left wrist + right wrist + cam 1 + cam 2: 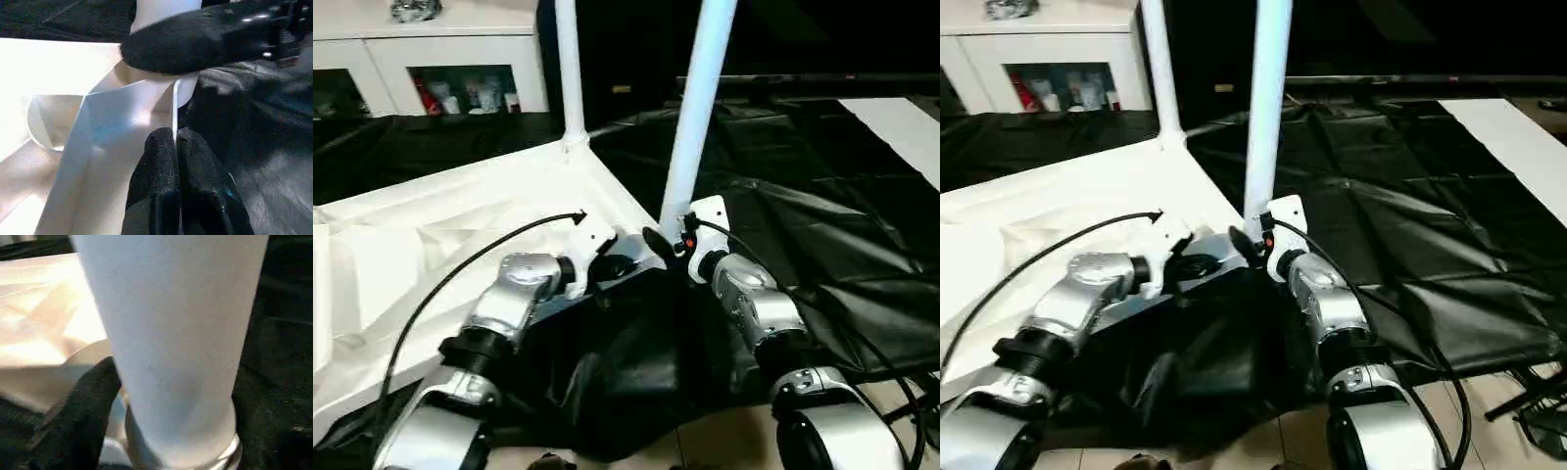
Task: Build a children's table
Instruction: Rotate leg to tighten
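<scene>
Head views: your tabletop (431, 235) lies underside up on black sheet (803, 225); far leg (570, 69) upright in far corner socket, near leg (700, 108) upright at near right corner.

Left wrist: your left gripper (176, 147) pinches tabletop rim, fingers pressed together on it.

Right wrist: near leg close before camera; your right gripper (666, 240) at its base, jaw partly open.
</scene>
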You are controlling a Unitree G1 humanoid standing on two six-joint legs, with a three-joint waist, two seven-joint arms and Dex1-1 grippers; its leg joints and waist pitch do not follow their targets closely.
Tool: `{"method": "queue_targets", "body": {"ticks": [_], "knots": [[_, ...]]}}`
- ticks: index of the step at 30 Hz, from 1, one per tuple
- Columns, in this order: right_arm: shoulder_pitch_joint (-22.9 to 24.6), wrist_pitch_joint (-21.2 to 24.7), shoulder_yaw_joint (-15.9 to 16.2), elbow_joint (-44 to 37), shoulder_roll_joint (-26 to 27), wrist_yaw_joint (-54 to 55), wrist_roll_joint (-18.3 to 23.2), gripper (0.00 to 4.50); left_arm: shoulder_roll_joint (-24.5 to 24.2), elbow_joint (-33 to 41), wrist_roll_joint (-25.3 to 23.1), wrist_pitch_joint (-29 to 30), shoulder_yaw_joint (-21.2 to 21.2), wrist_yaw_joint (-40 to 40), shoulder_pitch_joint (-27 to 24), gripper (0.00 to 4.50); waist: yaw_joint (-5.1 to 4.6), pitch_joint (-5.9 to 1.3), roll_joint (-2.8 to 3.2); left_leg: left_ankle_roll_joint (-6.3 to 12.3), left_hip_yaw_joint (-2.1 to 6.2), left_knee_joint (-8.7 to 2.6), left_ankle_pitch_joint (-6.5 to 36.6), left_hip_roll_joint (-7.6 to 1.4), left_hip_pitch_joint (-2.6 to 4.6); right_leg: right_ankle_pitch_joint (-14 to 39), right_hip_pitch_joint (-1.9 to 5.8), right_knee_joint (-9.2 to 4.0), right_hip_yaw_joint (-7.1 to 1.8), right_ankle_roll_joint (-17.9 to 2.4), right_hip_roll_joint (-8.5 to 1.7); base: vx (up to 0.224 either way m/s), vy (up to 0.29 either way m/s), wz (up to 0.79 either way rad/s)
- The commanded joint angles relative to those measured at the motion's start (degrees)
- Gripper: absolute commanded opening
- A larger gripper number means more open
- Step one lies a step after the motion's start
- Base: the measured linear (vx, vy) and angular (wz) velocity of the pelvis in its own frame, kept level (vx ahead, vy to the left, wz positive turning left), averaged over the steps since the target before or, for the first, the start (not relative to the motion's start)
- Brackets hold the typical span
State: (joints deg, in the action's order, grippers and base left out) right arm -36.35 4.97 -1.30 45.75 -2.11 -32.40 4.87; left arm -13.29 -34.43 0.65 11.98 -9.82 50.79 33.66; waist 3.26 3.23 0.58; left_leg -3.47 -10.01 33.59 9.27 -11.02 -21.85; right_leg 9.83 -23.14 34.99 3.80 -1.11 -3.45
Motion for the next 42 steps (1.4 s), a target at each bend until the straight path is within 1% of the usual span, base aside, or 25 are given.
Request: {"method": "queue_targets", "body": {"ticks": [1, 2, 3, 4, 6, 7, 9, 10, 11, 12, 14, 16, 20, 21, 24, 25, 26, 28, 30, 33, 35, 37, 40, 41, 42], "knots": [[0.8, 0.6, 6.5, -1.0, 2.1, -8.1, 0.6, 4.14, 1.5, 3.4, 2.9, -3.3, -0.4, 1.7, 0.7, 0.0, 0.14, -3.78, 0.15, 1.17, 0.72, -3.96, 16.0, -2.13, 1.01, 17.6, 2.63, -5.03, -2.8, -10.9, -4.77, 0.0, 0.0, 0.0], [1.1, 0.5, 6.9, -1.6, 1.3, -9.6, 0.6, 4.14, 1.1, 3.7, 3.0, -3.4, -0.4, 2.4, 0.5, 0.0, 0.16, -3.75, 0.31, 1.06, 0.79, -3.99, 16.1, -2.18, 1.07, 17.9, 2.57, -5.03, -2.81, -10.9, -4.79, 0.0, 0.0, 0.0], [1.5, 0.3, 7.3, -2.3, 0.4, -11.5, 0.7, 4.26, 0.6, 3.9, 3.2, -3.5, -0.4, 3.3, 0.2, 0.0, 0.07, -3.75, 0.22, 1.11, 0.77, -4.0, 16.2, -2.21, 1.01, 17.8, 2.61, -4.97, -2.82, -11.0, -4.76, 0.0, 0.0, 0.0], [1.8, 0.3, 7.6, -2.8, -0.5, -13.0, 0.7, 4.26, 0.1, 4.3, 3.4, -3.7, -0.5, 4.6, -0.2, 0.0, 0.14, -3.73, 0.37, 1.12, 0.82, -4.01, 16.4, -2.22, 1.06, 18.1, 2.62, -5.04, -2.78, -11.0, -4.78, 0.0, 0.0, 0.0], [2.7, 0.5, 8.7, -5.0, -3.2, -17.8, 0.8, 4.44, -1.3, 5.7, 4.3, -3.6, -0.8, 8.1, -1.1, 0.0, 0.24, -3.76, 0.25, 1.4, 0.81, -4.02, 16.3, -2.35, 0.95, 17.4, 2.8, -4.94, -2.8, -11.1, -4.74, 0.0, 0.0, 0.0], [3.0, 0.7, 9.1, -5.7, -4.3, -19.4, 0.6, 4.44, -1.8, 6.2, 4.6, -3.7, -1.0, 9.4, -1.4, 0.0, 0.36, -3.82, 0.29, 1.68, 0.72, -3.9, 16.0, -2.34, 1.05, 16.8, 2.75, -4.89, -2.79, -11.3, -4.64, 0.0, 0.0, 0.0], [3.6, 0.2, 10.2, -6.9, -6.8, -22.5, -0.9, 4.44, -3.2, 7.1, 4.9, -3.7, -1.3, 12.1, -2.1, 0.0, 0.43, -3.78, 0.29, 1.86, 0.67, -3.94, 15.4, -2.38, 0.94, 16.0, 2.72, -4.72, -2.71, -11.8, -4.57, 0.0, 0.0, 0.0], [3.9, 0.0, 10.7, -7.5, -8.1, -24.0, -1.4, 4.44, -4.0, 7.7, 5.3, -3.3, -1.7, 13.8, -2.6, 0.0, 0.42, -3.72, 0.22, 1.85, 0.62, -3.91, 15.8, -2.44, 1.05, 16.6, 2.59, -4.85, -2.75, -12.0, -4.63, 0.0, 0.0, 0.0], [4.0, 0.0, 10.9, -7.7, -8.6, -24.6, -1.6, 4.44, -4.3, 8.0, 5.4, -3.2, -1.8, 14.5, -2.8, 0.0, 0.58, -3.75, 0.31, 1.79, 0.65, -3.88, 15.9, -2.49, 1.1, 16.9, 2.56, -4.77, -2.73, -12.1, -4.67, 0.0, 0.0, 0.0], [4.5, 0.2, 11.4, -8.7, -10.1, -26.7, -1.4, 4.44, -5.3, 8.9, 5.7, -3.1, -2.3, 16.5, -3.5, 0.0, 0.8, -3.66, 0.26, 1.71, 0.63, -3.95, 16.6, -2.57, 1.22, 18.2, 2.45, -4.9, -2.81, -11.8, -4.69, 0.0, 0.0, 0.0], [4.5, 0.2, 11.4, -8.7, -10.1, -26.7, -1.4, 4.44, -5.3, 8.9, 5.7, -3.1, -2.3, 16.5, -3.5, 0.0, 0.87, -3.61, 0.23, 1.68, 0.61, -3.96, 16.6, -2.5, 1.09, 18.7, 2.44, -4.92, -2.84, -11.5, -4.7, 0.0, 0.0, 0.0], [5.2, 0.9, 11.0, -10.5, -11.7, -29.5, 0.0, 4.44, -6.9, 10.4, 6.3, -2.6, -2.4, 18.7, -4.7, 0.0, 1.02, -3.58, 0.03, 1.45, 0.71, -4.05, 16.7, -2.53, 1.15, 19.6, 2.49, -4.98, -2.82, -11.0, -4.75, 0.0, 0.0, 0.0], [6.3, 1.1, 11.0, -12.8, -13.6, -32.9, 1.5, 4.44, -8.4, 12.5, 7.2, -1.4, -2.4, 21.3, -6.2, 0.0, 1.24, -3.63, -0.09, 1.9, 0.64, -4.0, 15.9, -2.56, 1.06, 19.1, 2.47, -4.88, -2.83, -10.9, -4.66, 0.0, 0.0, 0.0], [6.5, 1.2, 11.0, -13.1, -14.0, -33.5, 1.7, 4.09, -8.7, 12.8, 7.3, -1.1, -2.4, 21.8, -6.6, 0.0, 1.36, -3.67, -0.04, 2.07, 0.57, -3.94, 15.5, -2.62, 1.17, 18.7, 2.37, -4.88, -2.87, -11.0, -4.64, 0.0, 0.0, 0.0], [6.8, 1.3, 11.2, -13.6, -14.5, -34.6, 2.1, 4.02, -9.3, 13.6, 7.5, -0.7, -2.7, 22.8, -7.1, 0.0, 1.69, -3.63, 0.0, 1.93, 0.52, -3.93, 15.6, -2.56, 1.2, 19.4, 2.29, -4.96, -2.86, -11.1, -4.67, 0.0, 0.0, 0.0], [7.2, 1.7, 11.1, -14.3, -14.9, -35.6, 2.4, 3.85, -9.7, 14.3, 8.0, -0.1, -2.8, 23.5, -7.5, 0.0, 1.7, -3.6, -0.01, 1.75, 0.54, -3.97, 15.8, -2.55, 1.22, 19.7, 2.29, -4.93, -2.83, -11.0, -4.59, 0.0, 0.0, 0.0], [7.3, 1.8, 11.1, -14.4, -15.0, -35.7, 2.5, 3.85, -9.8, 14.4, 8.0, -0.1, -2.9, 23.6, -7.6, 0.0, 1.74, -3.59, -0.02, 1.67, 0.56, -4.01, 15.9, -2.58, 1.21, 19.8, 2.3, -4.93, -2.86, -10.8, -4.63, 0.0, 0.0, 0.0], [7.5, 2.0, 11.0, -14.8, -15.1, -36.0, 2.8, 3.62, -10.1, 14.8, 8.3, 0.1, -3.0, 23.9, -7.8, 0.0, 1.66, -3.66, -0.05, 1.7, 0.59, -4.0, 15.9, -2.54, 1.17, 19.7, 2.29, -4.88, -2.83, -10.8, -4.59, 0.0, 0.0, 0.0], [7.7, 2.3, 11.1, -15.1, -15.3, -36.4, 2.9, 3.56, -10.3, 15.0, 8.3, 0.2, -3.1, 24.1, -7.9, 0.0, 1.68, -3.62, -0.07, 1.73, 0.57, -3.97, 15.9, -2.48, 1.19, 20.0, 2.3, -4.96, -2.83, -10.7, -4.6, 0.0, 0.0, 0.0], [8.0, 2.5, 11.4, -15.6, -15.5, -36.7, 3.2, 3.15, -10.4, 15.3, 7.9, 0.5, -3.0, 24.5, -8.0, 0.0, 1.69, -3.66, 0.01, 1.67, 0.6, -3.95, 15.5, -2.53, 1.17, 19.7, 2.31, -4.96, -2.84, -10.6, -4.63, 0.0, 0.0, 0.0], [8.1, 2.6, 11.5, -15.7, -15.3, -36.7, 3.3, 3.11, -10.5, 15.2, 7.8, 0.6, -3.1, 24.5, -8.0, 0.0, 1.67, -3.67, 0.04, 1.65, 0.6, -3.95, 15.5, -2.5, 1.15, 19.4, 2.34, -4.94, -2.82, -10.7, -4.6, 0.0, 0.0, 0.0], [8.2, 2.8, 11.5, -15.8, -15.1, -36.7, 3.4, 2.91, -10.5, 15.1, 7.7, 0.5, -3.1, 24.4, -7.9, 0.0, 1.69, -3.7, -0.02, 1.7, 0.59, -3.92, 15.3, -2.47, 1.16, 19.0, 2.36, -4.89, -2.82, -10.8, -4.59, 0.0, 0.0, 0.0], [8.8, 3.3, 11.3, -16.1, -14.0, -35.4, 3.5, 2.77, -9.6, 14.6, 7.1, 0.3, -3.1, 22.1, -7.5, 0.0, 1.69, -3.66, -0.05, 1.7, 0.57, -3.92, 15.3, -2.49, 1.17, 19.5, 2.35, -4.99, -2.84, -10.7, -4.64, 0.0, 0.0, 0.0], [8.8, 3.5, 11.0, -15.7, -13.0, -33.7, 3.3, 2.71, -8.7, 13.7, 6.4, 0.0, -2.9, 19.9, -7.0, 0.0, 1.73, -3.7, -0.04, 1.65, 0.6, -3.9, 15.2, -2.47, 1.16, 19.3, 2.37, -4.94, -2.83, -10.6, -4.65, 0.0, 0.0, 0.0], [8.4, 3.2, 10.3, -14.0, -11.3, -29.2, 2.3, 2.71, -7.3, 12.3, 5.6, -0.4, -2.4, 16.9, -6.0, 0.0, 1.57, -3.62, -0.01, 1.46, 0.65, -4.01, 15.4, -2.48, 1.15, 19.5, 2.26, -4.94, -2.83, -10.7, -4.6, 0.0, 0.0, 0.0]]}}
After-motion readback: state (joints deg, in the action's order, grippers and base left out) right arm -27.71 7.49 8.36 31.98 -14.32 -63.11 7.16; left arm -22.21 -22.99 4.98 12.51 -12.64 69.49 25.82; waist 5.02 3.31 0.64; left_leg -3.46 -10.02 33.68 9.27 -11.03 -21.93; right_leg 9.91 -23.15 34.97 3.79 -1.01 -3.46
